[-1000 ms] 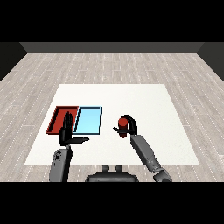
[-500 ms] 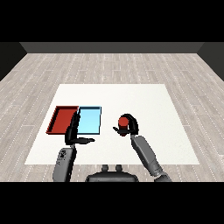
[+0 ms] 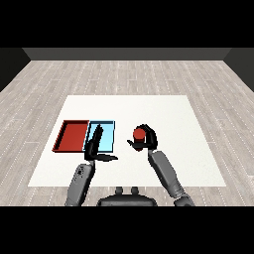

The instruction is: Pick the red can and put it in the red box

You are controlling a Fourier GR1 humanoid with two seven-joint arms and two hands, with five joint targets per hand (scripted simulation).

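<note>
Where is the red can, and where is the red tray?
red can (image 3: 139,133), head view, on its round top.
red tray (image 3: 72,136), head view, on its bare red floor.

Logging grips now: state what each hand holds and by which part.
The right hand curls round the side of the red can. The left hand holds nothing; its fingers are straight over the light blue tray.

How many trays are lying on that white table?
2. The red tray lies at the left, and the light blue tray lies right beside it, partly covered by the left hand. None seem hidden.
</note>
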